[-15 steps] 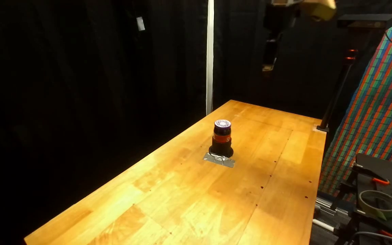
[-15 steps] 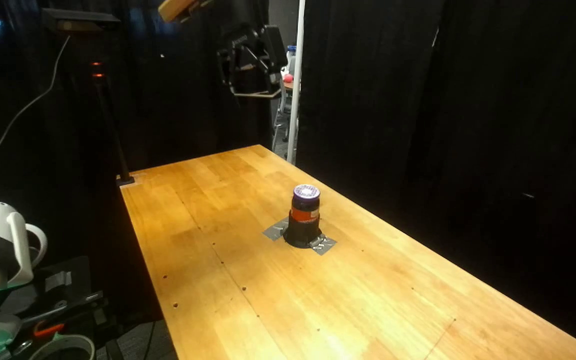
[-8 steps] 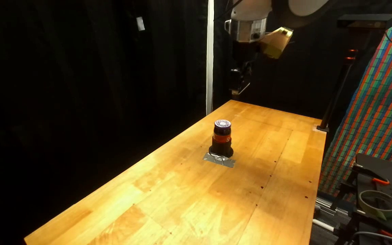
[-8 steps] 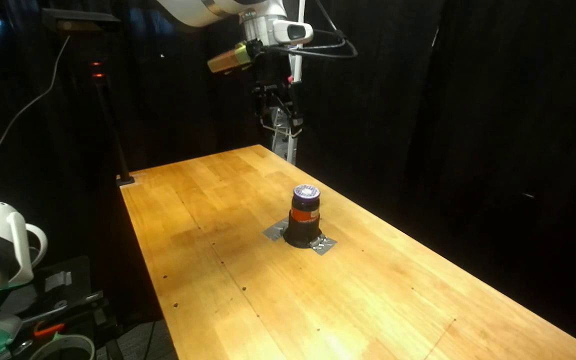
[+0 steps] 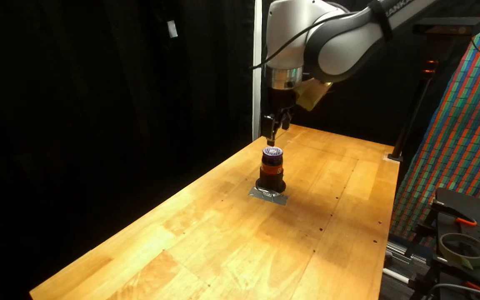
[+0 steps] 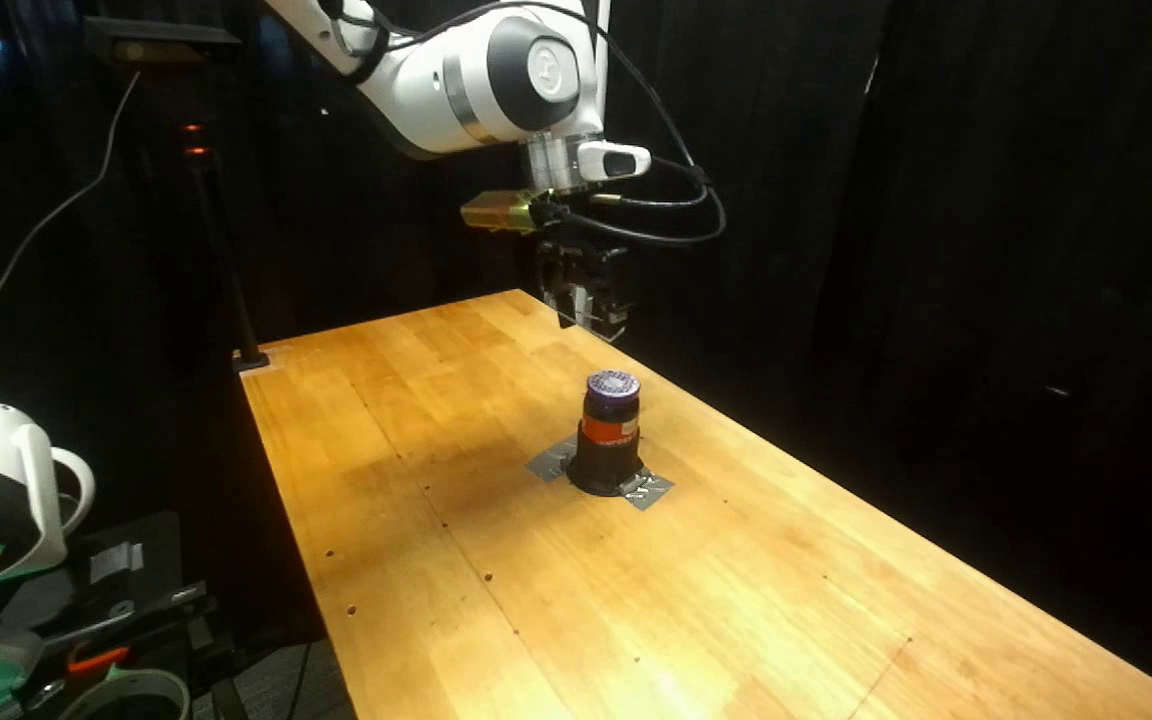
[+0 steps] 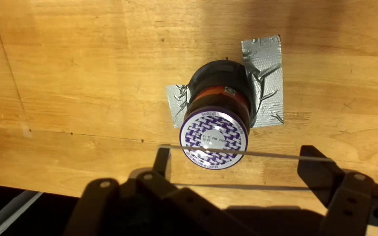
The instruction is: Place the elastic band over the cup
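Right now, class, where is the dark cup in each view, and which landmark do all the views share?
In an exterior view: cup right of centre, slightly low.
In an exterior view: cup just right of centre, lower half.
In the wrist view: cup right of centre, around middle height.
Shared landmark: silver tape at the cup's foot.

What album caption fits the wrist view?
Elastic band stretched across the open gripper, in front of the patterned lid of the cup.

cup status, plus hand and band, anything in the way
Hand open, band stretched across it. Cup upright, band not yet on. Tape at cup's base; no obstruction seen.
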`<state>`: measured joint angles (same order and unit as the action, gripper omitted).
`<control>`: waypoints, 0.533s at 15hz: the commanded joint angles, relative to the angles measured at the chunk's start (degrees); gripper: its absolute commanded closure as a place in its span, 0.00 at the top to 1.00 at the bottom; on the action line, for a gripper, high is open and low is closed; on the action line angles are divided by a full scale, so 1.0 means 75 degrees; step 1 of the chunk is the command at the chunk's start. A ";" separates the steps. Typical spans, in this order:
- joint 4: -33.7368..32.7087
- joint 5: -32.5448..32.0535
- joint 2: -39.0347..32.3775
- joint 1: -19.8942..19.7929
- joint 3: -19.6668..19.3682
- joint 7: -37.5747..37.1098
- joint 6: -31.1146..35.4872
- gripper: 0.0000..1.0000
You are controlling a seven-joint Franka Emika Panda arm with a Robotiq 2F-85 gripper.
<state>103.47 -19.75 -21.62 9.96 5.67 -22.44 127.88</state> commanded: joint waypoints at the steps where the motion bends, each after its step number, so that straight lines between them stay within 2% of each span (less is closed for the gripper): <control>1: -0.0576 0.0025 -0.0676 0.0214 -0.0390 -0.0146 0.0357 1.00; 8: -0.1521 0.0405 -0.1676 0.0231 -0.0729 -0.0115 0.0343 1.00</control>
<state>97.00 -18.30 -30.71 10.51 1.91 -23.04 130.31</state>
